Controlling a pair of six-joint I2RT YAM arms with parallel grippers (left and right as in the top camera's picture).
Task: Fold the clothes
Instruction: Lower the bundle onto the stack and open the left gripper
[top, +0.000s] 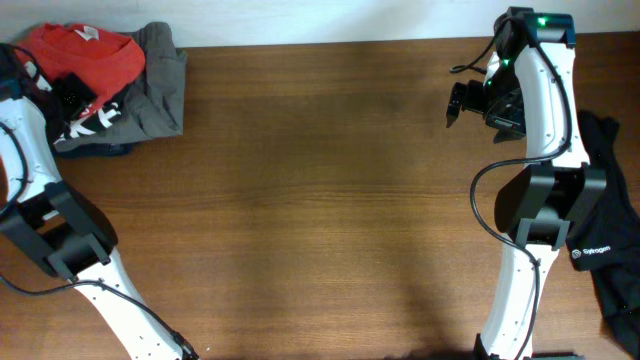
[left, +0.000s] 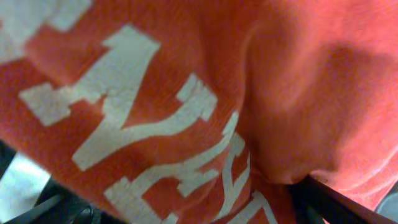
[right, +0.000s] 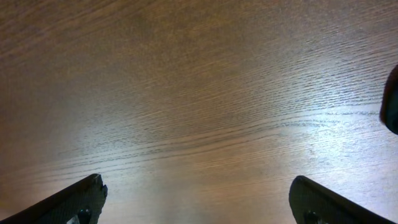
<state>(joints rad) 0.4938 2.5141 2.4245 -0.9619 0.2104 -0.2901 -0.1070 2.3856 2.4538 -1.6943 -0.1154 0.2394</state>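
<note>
Both jaws wide apart | left jaws against red shirt (left: 298, 93), unclamped | right jaws above table (right: 199, 93), empty

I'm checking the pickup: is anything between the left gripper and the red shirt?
Nothing visible does. The left gripper is right at the red shirt, whose fabric fills its wrist view. The grey clothes lie beside it.

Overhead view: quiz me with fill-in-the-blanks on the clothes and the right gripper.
The red shirt lies bunched at the table's far ____ corner. The larger garment against it is ____. The shirt's lettering is ____. The right gripper has its jaws ____ over bare wood. Missing: left, grey, white, open.
</note>
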